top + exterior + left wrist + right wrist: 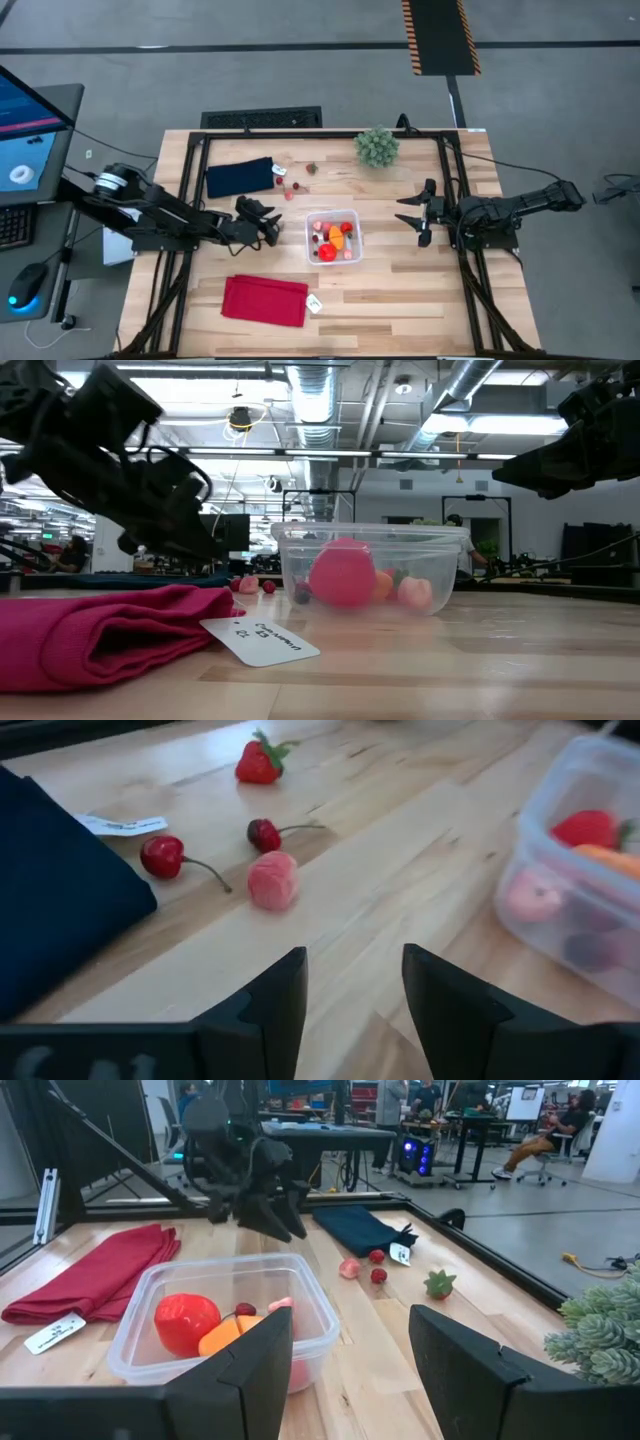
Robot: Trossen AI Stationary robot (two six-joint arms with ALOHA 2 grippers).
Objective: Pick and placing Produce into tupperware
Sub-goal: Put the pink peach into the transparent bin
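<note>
Just left of the tupperware [334, 238], the left gripper [270, 224] hovers empty, fingers parted

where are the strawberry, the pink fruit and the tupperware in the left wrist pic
strawberry [256, 764], left wrist view, red body
pink fruit [272, 881], left wrist view, middle
tupperware [590, 760], left wrist view, clear rim

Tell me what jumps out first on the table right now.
The clear tupperware at mid-table, already holding red and orange produce. Just left of it hovers the left gripper, fingers open and empty, with four loose pieces on the wood ahead, beside the navy cloth. The right gripper waits open, right of the container.
</note>
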